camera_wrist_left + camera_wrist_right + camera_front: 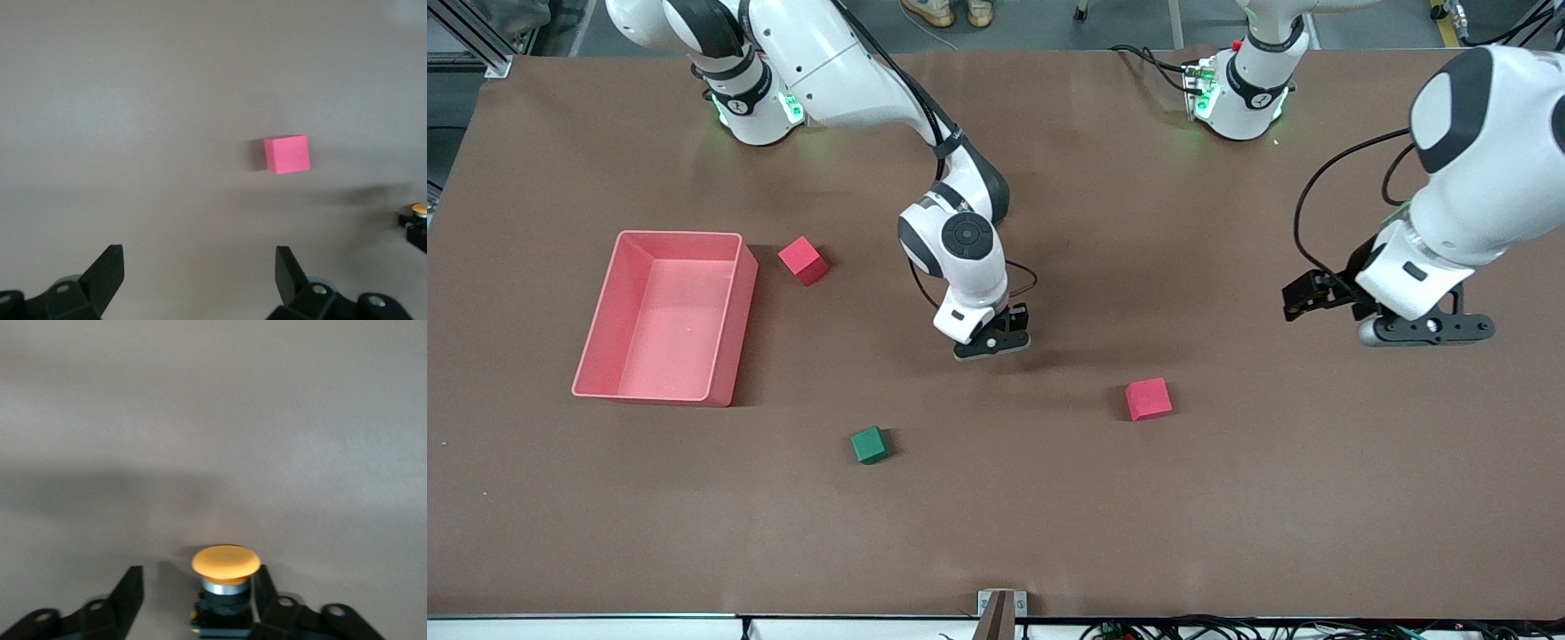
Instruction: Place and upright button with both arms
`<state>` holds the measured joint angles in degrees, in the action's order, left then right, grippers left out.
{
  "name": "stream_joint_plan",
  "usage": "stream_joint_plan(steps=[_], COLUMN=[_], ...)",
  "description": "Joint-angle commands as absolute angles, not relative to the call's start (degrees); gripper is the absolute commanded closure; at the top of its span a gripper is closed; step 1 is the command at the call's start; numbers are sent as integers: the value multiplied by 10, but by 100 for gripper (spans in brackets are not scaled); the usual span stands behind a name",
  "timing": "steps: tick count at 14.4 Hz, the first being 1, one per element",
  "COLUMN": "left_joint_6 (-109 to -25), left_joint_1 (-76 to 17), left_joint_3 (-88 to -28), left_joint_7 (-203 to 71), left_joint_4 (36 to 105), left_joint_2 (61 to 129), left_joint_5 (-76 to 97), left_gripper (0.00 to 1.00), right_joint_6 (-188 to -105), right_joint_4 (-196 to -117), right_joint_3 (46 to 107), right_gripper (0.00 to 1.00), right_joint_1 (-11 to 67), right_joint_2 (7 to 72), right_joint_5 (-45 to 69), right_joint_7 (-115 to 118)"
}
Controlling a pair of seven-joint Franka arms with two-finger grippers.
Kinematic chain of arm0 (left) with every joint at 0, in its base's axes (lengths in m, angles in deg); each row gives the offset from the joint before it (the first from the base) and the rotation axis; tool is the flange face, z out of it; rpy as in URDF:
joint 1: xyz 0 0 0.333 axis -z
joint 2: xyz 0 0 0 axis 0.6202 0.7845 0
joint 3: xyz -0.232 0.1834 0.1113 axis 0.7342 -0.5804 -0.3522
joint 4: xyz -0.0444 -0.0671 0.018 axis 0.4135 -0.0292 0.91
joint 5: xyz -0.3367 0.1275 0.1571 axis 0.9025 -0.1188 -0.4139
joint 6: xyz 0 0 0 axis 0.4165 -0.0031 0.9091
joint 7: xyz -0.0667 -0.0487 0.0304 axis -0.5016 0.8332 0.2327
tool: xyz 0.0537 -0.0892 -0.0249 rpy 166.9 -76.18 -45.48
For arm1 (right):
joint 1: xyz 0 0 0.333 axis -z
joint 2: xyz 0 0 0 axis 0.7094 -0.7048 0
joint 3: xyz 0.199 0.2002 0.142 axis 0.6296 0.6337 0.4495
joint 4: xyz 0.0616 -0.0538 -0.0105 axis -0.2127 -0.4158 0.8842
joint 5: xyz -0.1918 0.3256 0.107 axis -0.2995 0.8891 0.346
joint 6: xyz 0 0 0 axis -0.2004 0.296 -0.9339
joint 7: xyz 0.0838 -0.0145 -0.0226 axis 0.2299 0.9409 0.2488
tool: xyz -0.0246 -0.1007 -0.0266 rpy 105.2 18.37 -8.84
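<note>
Two white jointed arms reach over the brown table. The right gripper sits low at mid-table, its black fingers spread apart with the small push-button with a round orange cap on a black body lying on its side between them, cap toward the front camera; one finger is just beside the body, and contact cannot be confirmed. The left wrist view shows the same button at its edge, on the table near a red foam cube. The left gripper hangs over the left arm's end of the table, fingers wide apart and holding nothing; that arm is moving. The red cube lies nearer the front camera than the right gripper. A green cube, a second red cube and a pink rectangular plastic bin lie toward the right arm's end.
</note>
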<state>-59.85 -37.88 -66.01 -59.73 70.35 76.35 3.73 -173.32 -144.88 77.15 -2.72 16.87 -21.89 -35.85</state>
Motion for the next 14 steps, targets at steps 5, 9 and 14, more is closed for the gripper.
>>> stream_joint_plan(steps=[5, 9, 14], left_joint_6=[-685, -695, -717], left_joint_1=[-372, -353, -318], left_joint_3=[-622, -621, -622], left_joint_7=[-513, -503, -450], left_joint_4=[769, 776, 778], left_joint_2=[764, 777, 804], left_joint_5=[23, 19, 14], left_gripper=[0, 0, 0], right_joint_6=[-1730, -1632, -1467], right_joint_4=[-1435, -1434, -1432], right_joint_3=[764, 745, 745], right_gripper=[0, 0, 0], right_joint_1=[-17, 20, 87], right_joint_2=[202, 282, 398], right_joint_5=[-224, -224, -224], right_joint_7=[-371, -365, -359])
